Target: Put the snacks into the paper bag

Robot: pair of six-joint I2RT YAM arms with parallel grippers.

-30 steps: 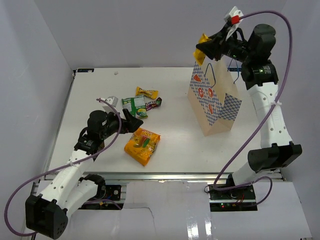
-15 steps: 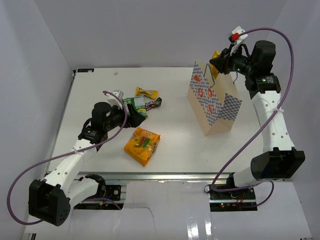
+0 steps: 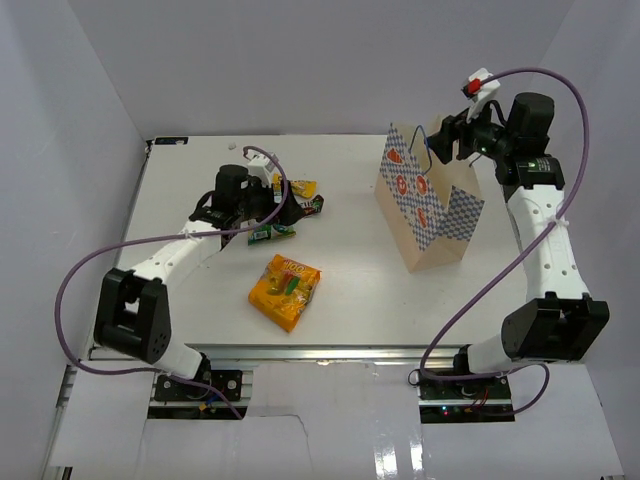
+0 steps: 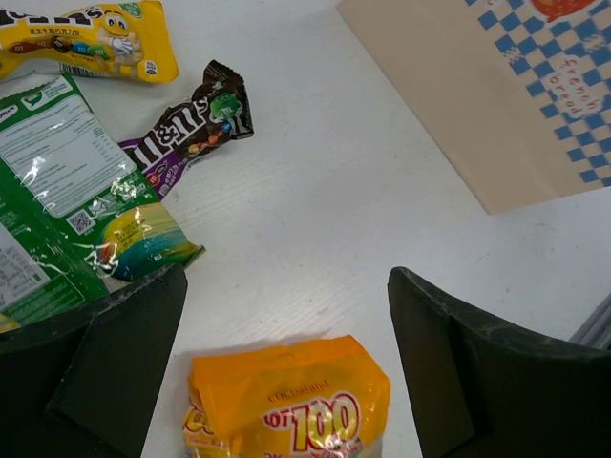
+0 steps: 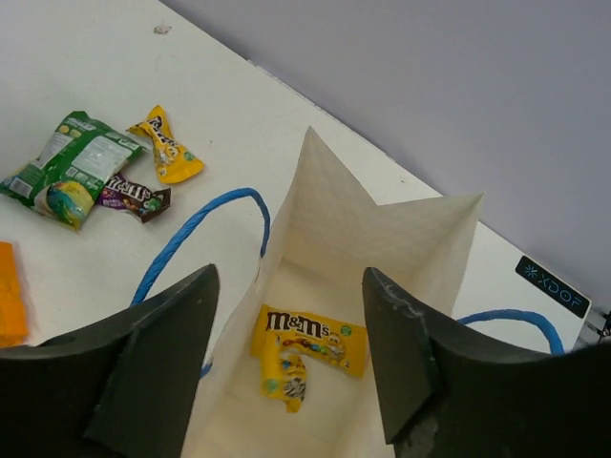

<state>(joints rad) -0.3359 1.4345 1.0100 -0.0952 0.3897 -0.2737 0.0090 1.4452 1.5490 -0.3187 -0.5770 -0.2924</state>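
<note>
Our left fingers (image 4: pixel 105 372) gape wide over the green-white plastic pouch (image 4: pixel 67 181) on the white table (image 4: pixel 315 210). Our right fingers (image 5: pixel 143 372) hang wide, empty, above the upright tan checker-patterned paper bag (image 5: pixel 382 239) holding two yellow packets (image 5: pixel 305 341). We should straddle the pouch's edge squarely before pinching.

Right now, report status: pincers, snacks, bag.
Left pincer open, empty, low by green pouch. Right pincer open, empty, above bag; two packets inside. Out: orange pouch, dark packet, yellow packet. Nothing blocking.
</note>
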